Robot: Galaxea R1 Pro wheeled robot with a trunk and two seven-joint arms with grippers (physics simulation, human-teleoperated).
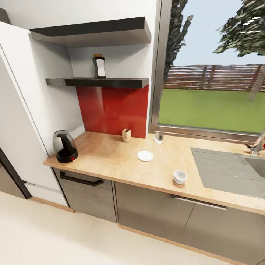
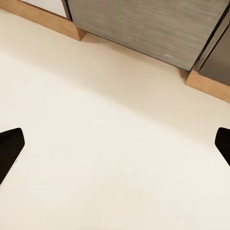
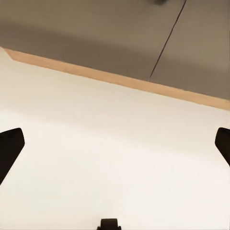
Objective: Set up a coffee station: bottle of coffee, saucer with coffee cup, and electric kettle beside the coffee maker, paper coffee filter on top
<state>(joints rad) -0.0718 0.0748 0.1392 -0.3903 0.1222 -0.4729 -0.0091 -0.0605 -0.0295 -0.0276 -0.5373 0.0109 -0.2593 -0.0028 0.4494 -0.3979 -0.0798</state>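
- The left gripper (image 2: 115, 143) hangs low over the pale floor (image 2: 105, 158) with its two black fingertips spread wide and nothing between them. Grey cabinet fronts (image 2: 143, 24) with a wood-coloured plinth lie ahead of it.
- The right gripper (image 3: 115, 143) is just as wide apart and just as empty, also pointing down at the floor, with the cabinet base ahead of it.
- The small slim-waisted dark bottle of coffee with a yellow-orange cap (image 1: 99, 66) stands on the dark kitchen shelf (image 1: 106, 82), far above and well beyond both grippers, so that move looks not yet made.
- The domed clear-glass electric kettle with a black base (image 1: 65, 146) stands at the near left corner of the light speckled kitchen countertop (image 1: 110, 162), well above the left gripper.
- The small flat round white saucer (image 1: 145, 156) lies bare mid-counter. The small plain white coffee cup (image 1: 180, 177) stands well apart from it near the front edge (so cup-on-saucer is still to do).
- A thin white paper coffee filter (image 1: 158, 138) lies by the window sill, just past a small tan box (image 1: 126, 135).
- No coffee maker can be made out on this stretch of counter, so none of the groupings can be judged complete. By these pictures nearly everything remains to be done.
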